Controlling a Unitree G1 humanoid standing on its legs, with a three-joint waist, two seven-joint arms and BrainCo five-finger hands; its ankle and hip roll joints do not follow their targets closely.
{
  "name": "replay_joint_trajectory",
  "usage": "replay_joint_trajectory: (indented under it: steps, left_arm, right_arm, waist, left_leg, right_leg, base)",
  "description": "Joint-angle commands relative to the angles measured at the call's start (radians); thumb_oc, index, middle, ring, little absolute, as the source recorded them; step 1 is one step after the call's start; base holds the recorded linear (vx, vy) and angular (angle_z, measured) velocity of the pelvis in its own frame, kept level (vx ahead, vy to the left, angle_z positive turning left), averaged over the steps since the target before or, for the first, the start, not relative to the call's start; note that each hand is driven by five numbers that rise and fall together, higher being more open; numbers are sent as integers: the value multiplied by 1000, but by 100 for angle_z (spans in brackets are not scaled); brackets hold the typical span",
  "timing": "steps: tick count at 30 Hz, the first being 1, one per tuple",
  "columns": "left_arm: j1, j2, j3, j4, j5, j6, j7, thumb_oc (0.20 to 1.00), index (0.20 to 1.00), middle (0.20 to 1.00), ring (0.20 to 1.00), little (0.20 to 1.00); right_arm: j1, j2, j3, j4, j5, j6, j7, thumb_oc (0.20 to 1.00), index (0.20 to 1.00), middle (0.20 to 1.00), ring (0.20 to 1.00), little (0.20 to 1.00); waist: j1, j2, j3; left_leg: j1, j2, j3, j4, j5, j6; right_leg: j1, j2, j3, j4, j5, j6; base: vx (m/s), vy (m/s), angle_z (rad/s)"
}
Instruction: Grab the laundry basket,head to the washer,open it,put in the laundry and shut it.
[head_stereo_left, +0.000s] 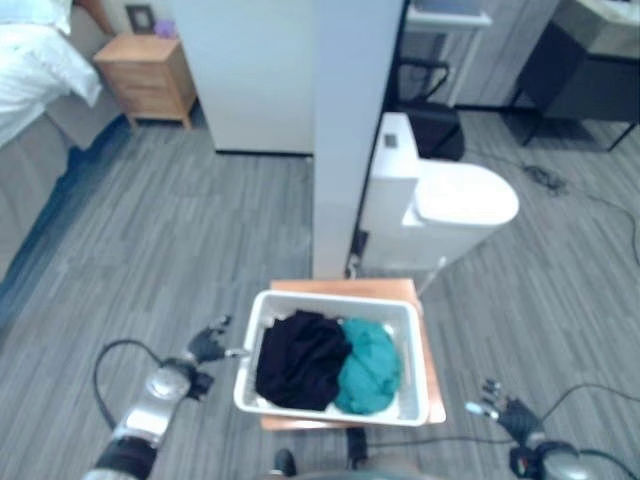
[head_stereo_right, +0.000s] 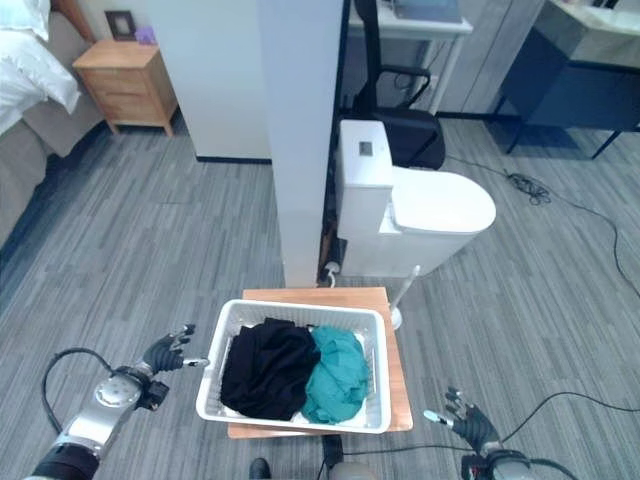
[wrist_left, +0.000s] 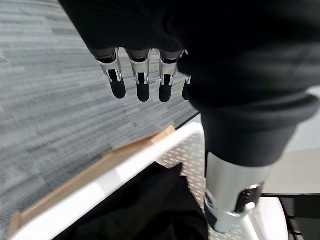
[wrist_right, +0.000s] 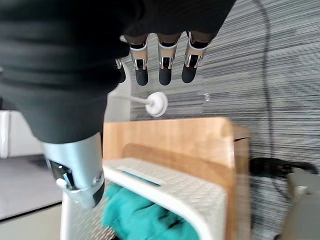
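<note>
**A:** so where's the laundry basket (head_stereo_right: 295, 378) sitting?

**B:** on a small wooden table (head_stereo_right: 392, 385), taking up most of its top. The table's far edge shows past the basket's far rim and the right edge sticks out as a strip beside it. White basket, perforated walls. Inside there's a black garment (head_stereo_right: 262, 368) on the left half and a teal garment (head_stereo_right: 335, 374) on the right, touching each other in the middle.

**A:** and the hands? anyone got hold of it?

**B:** nope. The left hand (head_stereo_right: 165, 352) is just beside the basket's left rim, fingertips pointed at it, close, but I can't tell if they're actually touching. In its wrist view the fingers (wrist_left: 142, 80) are straight and spread above the floor, thumb (wrist_left: 227, 195) hanging over the basket's corner, nothing in the grip.

**A:** right one?

**B:** the right hand (head_stereo_right: 462, 418) is off the table's near right corner, apart from the basket, over the grey plank floor (head_stereo_right: 180, 250). Its fingers (wrist_right: 163, 65) are straight and relaxed too, holding nothing.

**A:** what's behind all that?

**B:** a white toilet (head_stereo_right: 420, 215) just past the table's far edge, next to a white pillar (head_stereo_right: 300, 130). A toilet brush (wrist_right: 157, 104) stands on the floor by the table's far right corner.
</note>
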Motion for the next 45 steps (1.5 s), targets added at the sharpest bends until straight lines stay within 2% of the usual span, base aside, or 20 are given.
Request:
replay_joint_trajectory:
  steps: [1,2,3,4,8,15,28,37,45]
  left_arm:
    - [-164,25,-22,55,33,-10,63,1000,1000,1000,1000,1000]
    - [-221,35,-29,60,48,2,95,1000,1000,1000,1000,1000]
    - [-226,36,-30,62,48,2,96,1000,1000,1000,1000,1000]
    - [-280,46,-36,50,63,9,120,1000,1000,1000,1000,1000]
    - [-343,63,-45,18,76,17,140,1000,1000,1000,1000,1000]
    - [-378,99,-13,-57,142,47,171,1000,1000,1000,1000,1000]
    - [-388,130,35,-157,271,134,161,1000,1000,1000,1000,1000]
    - [-444,102,-6,-153,268,148,186,1000,1000,1000,1000,1000]
    - [-425,93,-12,-189,267,140,183,1000,1000,1000,1000,1000]
  right_arm:
    - [-53,-45,-20,-60,33,-24,-42,1000,1000,1000,1000,1000]
    - [-94,-57,-11,-76,35,-27,-66,1000,1000,1000,1000,1000]
    - [-97,-56,-11,-74,35,-28,-66,1000,1000,1000,1000,1000]
    - [-123,-59,-8,-91,48,-30,-83,1000,1000,1000,1000,1000]
    - [-154,-54,-8,-96,59,-39,-106,1000,1000,1000,1000,1000]
    - [-176,-15,0,-107,83,-45,-130,1000,1000,1000,1000,1000]
    - [-221,-2,20,-149,56,-20,-143,1000,1000,1000,1000,1000]
    - [-284,9,67,-193,65,-27,-177,1000,1000,1000,1000,1000]
    - [-267,7,88,-241,55,-27,-172,1000,1000,1000,1000,1000]
  waist:
    - [7,-6,49]
    - [9,-14,88]
    - [9,-14,86]
    - [10,-23,116]
    - [9,-33,143]
    - [7,-38,182]
    - [17,-45,220]
    - [19,-46,237]
    - [21,-45,233]
  left_leg:
    - [-84,34,-35,86,-27,0]
    - [-134,33,-39,108,-21,1]
    - [-143,33,-41,114,-22,1]
    - [-191,30,-45,133,-15,2]
    - [-278,21,-64,165,-5,2]
    - [-355,15,-80,175,12,-3]
    - [-415,7,-97,201,3,-2]
    - [-438,2,-98,206,4,1]
    - [-435,1,-102,208,-4,2]
  right_leg:
    - [-18,-47,-54,59,-35,64]
    - [-59,-50,-53,69,-26,64]
    - [-66,-51,-54,72,-26,64]
    - [-102,-54,-58,81,-16,63]
    - [-159,-64,-73,89,-4,61]
    - [-219,-75,-93,96,2,59]
    - [-277,-85,-107,133,-13,51]
    - [-303,-84,-108,140,-10,51]
    - [-301,-83,-105,137,-15,48]
  base:
    - [-234,-28,6]
    - [-173,-21,7]
    - [-291,-41,9]
    - [-174,-31,13]
    - [-119,-25,14]
    - [-35,-17,11]
    - [-4,-6,3]
    - [-2,-1,2]
    - [0,0,0]
